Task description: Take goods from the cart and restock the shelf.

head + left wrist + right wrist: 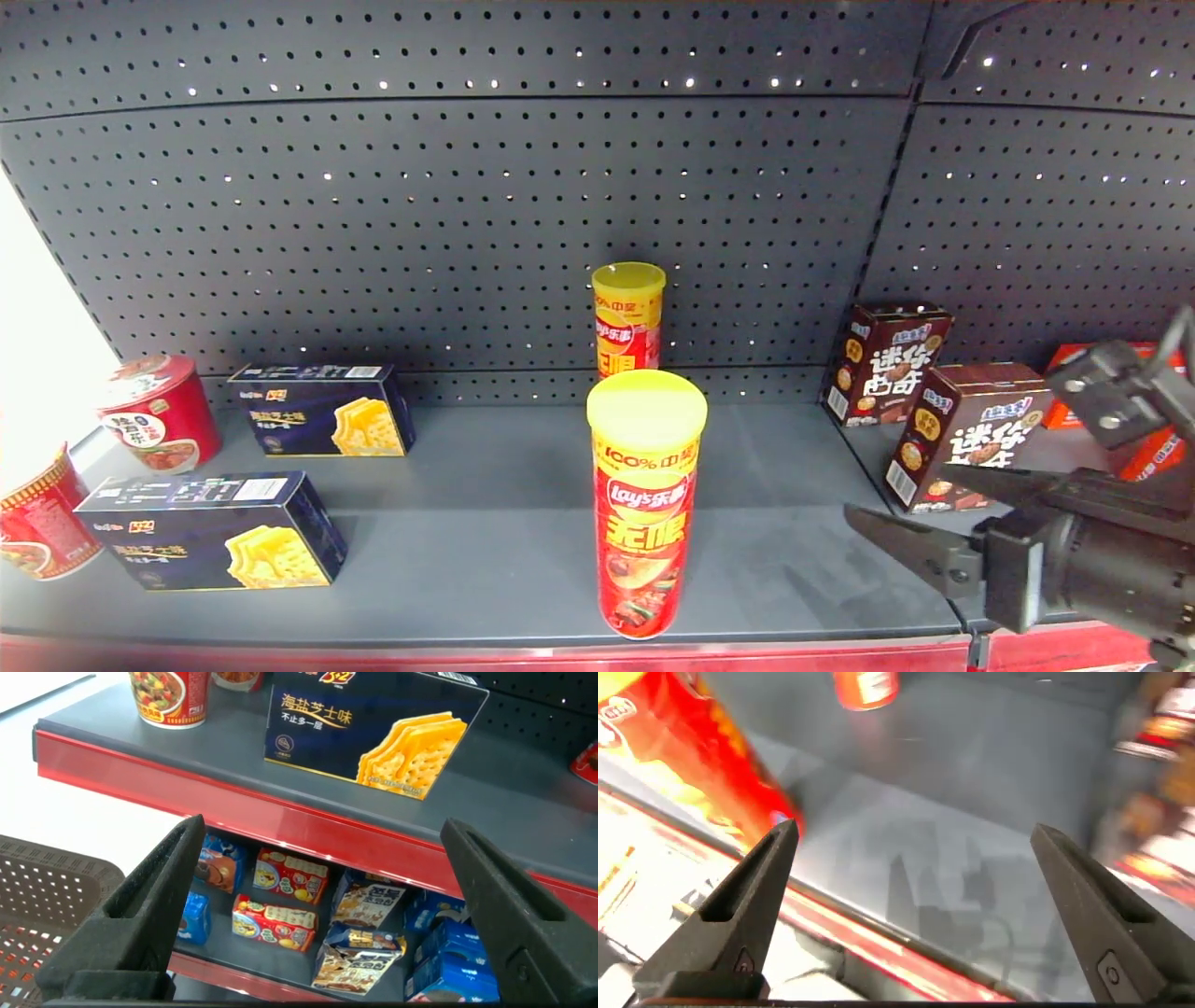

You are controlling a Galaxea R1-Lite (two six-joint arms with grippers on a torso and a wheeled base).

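A tall red chips can with a yellow lid (644, 504) stands upright near the front edge of the grey shelf (467, 523). A second, same kind of can (627, 317) stands behind it by the pegboard. My right gripper (901, 499) hangs open and empty to the right of the front can, at shelf height. The right wrist view has that can (701, 756) just off one finger of the open gripper (915, 831). My left gripper (324, 826) is open and empty, below and in front of the shelf's red front edge (280, 803), beside a dark mesh cart basket (47, 896).
Two blue cracker boxes (322, 411) (215, 532) and two red noodle cups (154, 411) (37, 513) fill the shelf's left. Two brown boxes (882, 364) (962, 434) stand at the right, close to my right gripper. A lower shelf holds several snack packs (280, 915).
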